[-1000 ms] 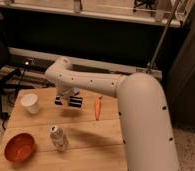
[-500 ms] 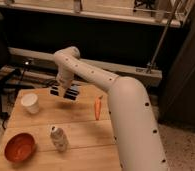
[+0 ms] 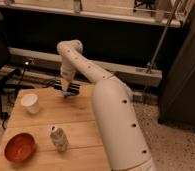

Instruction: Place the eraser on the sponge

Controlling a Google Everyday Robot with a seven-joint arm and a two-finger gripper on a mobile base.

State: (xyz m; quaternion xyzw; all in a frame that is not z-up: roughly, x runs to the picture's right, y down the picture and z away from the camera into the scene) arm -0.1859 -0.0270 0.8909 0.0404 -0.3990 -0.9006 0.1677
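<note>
Camera view, looking down at a pale wooden surface [image 3: 73, 117] in a dim room, w/ a dark wall and a metal rail behind it.

A thick white robot arm [image 3: 113, 120] rises from the bottom right, bends at an elbow near the top centre, then drops straight down to the far edge of the surface. At its end the pincer [image 3: 66, 86] points downward, closed together and clamped on the eraser [image 3: 75, 89]. The pincer's own body is a long black block, level and crosswise, over the far edge of the surface at approx. centre.

Just under the block's lower edge is a small patch of light blue, the sponge [image 3: 67, 95]. It is mostly hidden by the block, and whether the two touch can't be told.

Other items, all well apart from the pincer:
- White cup [image 3: 30, 103], upright, at the left.
- Small clear bottle with a cap [image 3: 58, 139], upright, nearer the front, approx. mid-surface.
- Red bowl [image 3: 20, 147], at the front left corner.
</note>
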